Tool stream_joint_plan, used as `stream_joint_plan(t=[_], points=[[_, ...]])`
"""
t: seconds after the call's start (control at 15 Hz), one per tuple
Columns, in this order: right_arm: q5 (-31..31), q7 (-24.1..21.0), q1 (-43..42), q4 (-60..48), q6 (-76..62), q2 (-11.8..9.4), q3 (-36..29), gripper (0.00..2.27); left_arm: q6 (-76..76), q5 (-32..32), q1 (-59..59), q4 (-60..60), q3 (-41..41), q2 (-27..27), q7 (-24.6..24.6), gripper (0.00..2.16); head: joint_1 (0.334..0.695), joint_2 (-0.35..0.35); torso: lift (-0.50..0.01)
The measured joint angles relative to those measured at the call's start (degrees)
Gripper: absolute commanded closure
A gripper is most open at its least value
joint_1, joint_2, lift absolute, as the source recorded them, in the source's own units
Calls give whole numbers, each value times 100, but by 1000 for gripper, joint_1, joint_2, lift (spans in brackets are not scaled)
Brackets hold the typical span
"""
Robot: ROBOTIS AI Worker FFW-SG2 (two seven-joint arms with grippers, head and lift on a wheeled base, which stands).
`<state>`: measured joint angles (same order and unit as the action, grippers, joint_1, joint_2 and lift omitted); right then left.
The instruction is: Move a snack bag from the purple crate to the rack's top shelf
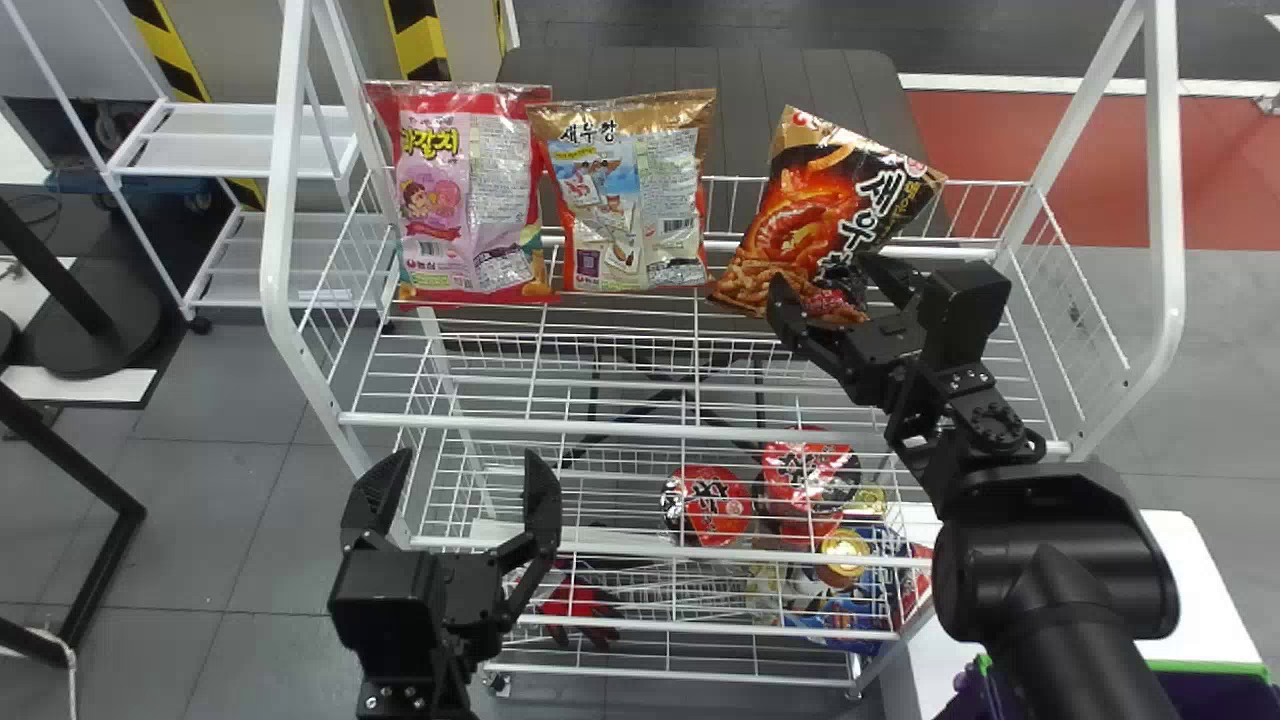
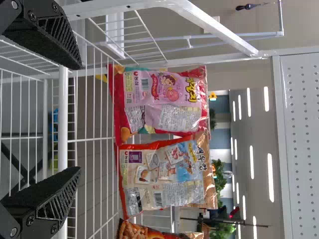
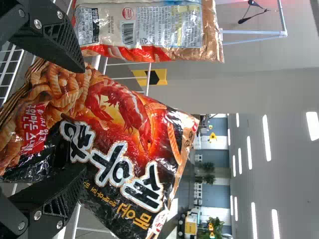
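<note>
Head view: 3 snack bags (image 1: pixel 625 200) on top shelf (image 1: pixel 620 427), 1 at R tool (image 1: pixel 830 282).

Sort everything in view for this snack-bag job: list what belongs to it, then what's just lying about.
Belongs to the job:
- black-and-orange bag, tilted on the top shelf
- right gripper, at that bag, fingers open
- purple crate

Just there:
- pink bag and tan-topped bag, same shelf
- red-and-black packs, lower down
- left gripper, before the rack
</note>
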<state>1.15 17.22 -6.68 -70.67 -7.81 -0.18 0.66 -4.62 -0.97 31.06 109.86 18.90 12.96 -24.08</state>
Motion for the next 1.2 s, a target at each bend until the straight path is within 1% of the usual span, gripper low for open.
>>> stream_joint_plan(t=[0.53, 0.8, 0.87, 1.0, 1.07, 1.2], points=[[15, 9, 707, -1190, -211, 0, -8, 147, 1, 0, -4, 17, 0, -5, -7, 90, 695, 9, 1], [-43, 9, 606, -1149, -142, 0, -151, 151, 1, 29, -13, 13, 25, -21, 0, 90, 695, -12, 1], [-91, 12, 532, -1069, -121, 0, -179, 198, 7, 33, -13, 6, 25, -21, 0, 90, 695, -16, 1], [-287, 37, 387, -917, -46, 0, -201, 221, 15, 34, -19, -21, 15, -21, -8, 90, 695, -18, 1], [-385, 52, 341, -870, 14, 0, -192, 286, 13, 33, -19, -32, 11, -21, -9, 90, 695, -17, 1], [-519, 62, 291, -788, 110, 0, -132, 289, 3, 28, -20, -44, 4, -21, -9, 90, 695, -12, 1]])
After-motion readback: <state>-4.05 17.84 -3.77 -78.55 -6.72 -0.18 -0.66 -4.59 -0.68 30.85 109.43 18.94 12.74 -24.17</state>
